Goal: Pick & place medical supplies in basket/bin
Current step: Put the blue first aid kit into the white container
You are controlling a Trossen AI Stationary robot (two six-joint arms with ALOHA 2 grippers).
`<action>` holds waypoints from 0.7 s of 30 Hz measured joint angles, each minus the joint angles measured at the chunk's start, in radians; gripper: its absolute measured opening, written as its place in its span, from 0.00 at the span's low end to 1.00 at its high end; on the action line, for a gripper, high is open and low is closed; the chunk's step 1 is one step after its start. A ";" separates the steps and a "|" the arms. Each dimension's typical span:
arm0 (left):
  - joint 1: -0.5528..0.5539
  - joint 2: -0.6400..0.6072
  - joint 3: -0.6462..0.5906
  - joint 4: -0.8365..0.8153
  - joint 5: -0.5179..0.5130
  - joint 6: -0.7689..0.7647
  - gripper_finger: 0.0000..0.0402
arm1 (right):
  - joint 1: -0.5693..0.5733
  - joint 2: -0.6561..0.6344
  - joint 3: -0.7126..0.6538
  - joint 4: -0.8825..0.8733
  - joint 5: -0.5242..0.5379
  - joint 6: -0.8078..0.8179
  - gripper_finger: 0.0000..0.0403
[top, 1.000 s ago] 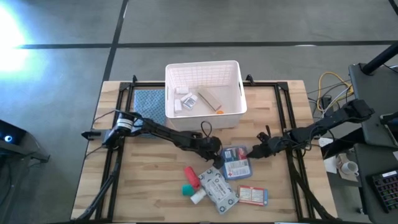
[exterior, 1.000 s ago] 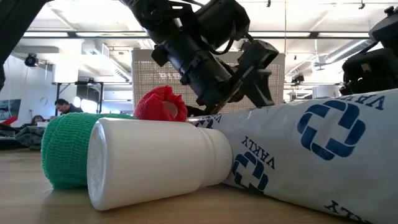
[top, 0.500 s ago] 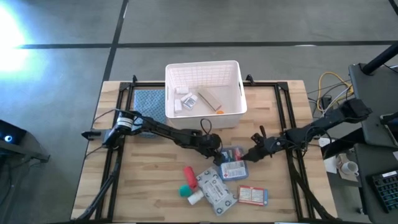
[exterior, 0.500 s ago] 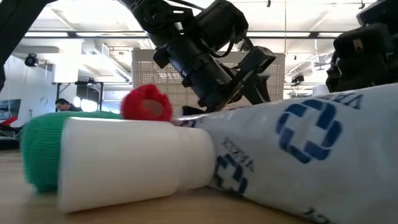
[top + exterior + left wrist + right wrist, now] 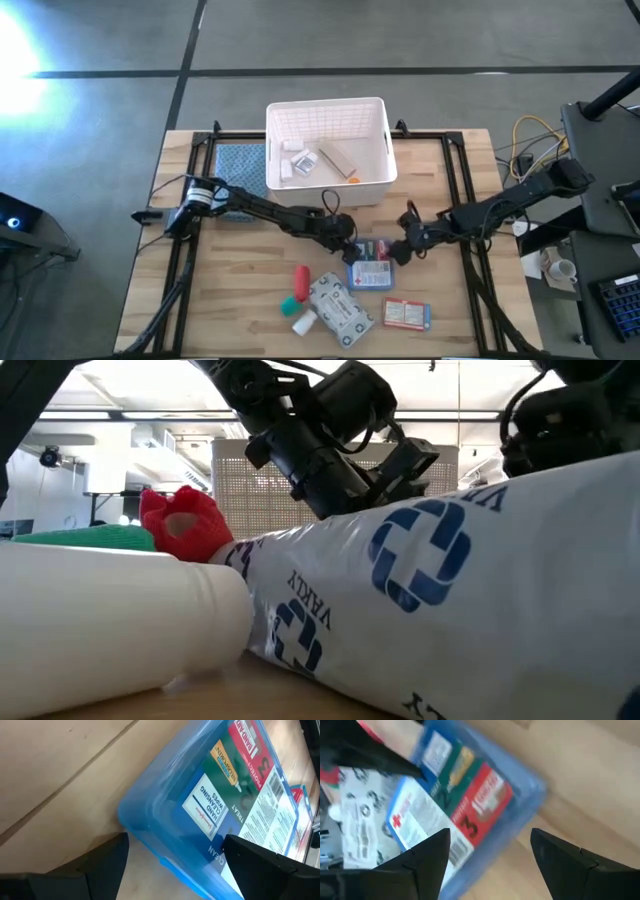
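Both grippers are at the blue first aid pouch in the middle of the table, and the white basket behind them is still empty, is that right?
Not quite. Both the left gripper and right gripper flank the blue pouch, but the high view shows the white basket already holds a few items.

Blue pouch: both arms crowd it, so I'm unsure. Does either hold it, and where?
Neither holds the blue pouch. Left gripper and right gripper straddle opposite ends, fingers open.

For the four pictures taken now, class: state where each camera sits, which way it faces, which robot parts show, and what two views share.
High: overhead, straight down; both arms, white bin, blue pouch.
Low: table height, level across; white bottle, white packet, arm above.
Left wrist: between the open left gripper fingers, at the pouch.
Right wrist: between the open right gripper fingers, at the pouch.
Shared: both wrist views show the pouch.
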 joint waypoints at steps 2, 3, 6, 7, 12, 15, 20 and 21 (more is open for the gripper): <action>0.000 0.000 -0.003 0.001 0.001 -0.001 0.75 | 0.003 -0.003 -0.005 -0.006 -0.008 0.035 0.66; 0.000 0.000 -0.005 0.001 0.003 -0.001 0.75 | 0.003 -0.005 -0.016 0.002 -0.008 0.064 0.66; 0.000 -0.001 -0.009 -0.001 0.005 -0.003 0.75 | 0.005 -0.005 -0.077 0.072 -0.011 0.132 0.66; 0.000 -0.001 -0.010 -0.002 0.005 -0.003 0.75 | 0.006 -0.004 -0.103 0.132 -0.015 0.151 0.66; -0.002 -0.001 -0.011 -0.007 0.008 -0.005 0.75 | 0.011 0.004 -0.264 0.421 0.009 0.270 0.66; -0.002 -0.001 -0.012 -0.009 0.010 -0.005 0.75 | 0.024 0.003 -0.321 0.490 0.041 0.311 0.66; -0.002 -0.001 -0.013 -0.011 0.012 -0.005 0.75 | 0.042 0.023 -0.353 0.525 0.057 0.304 0.66; -0.002 -0.001 -0.013 -0.010 0.012 -0.005 0.75 | 0.042 0.026 -0.357 0.536 0.057 0.287 0.66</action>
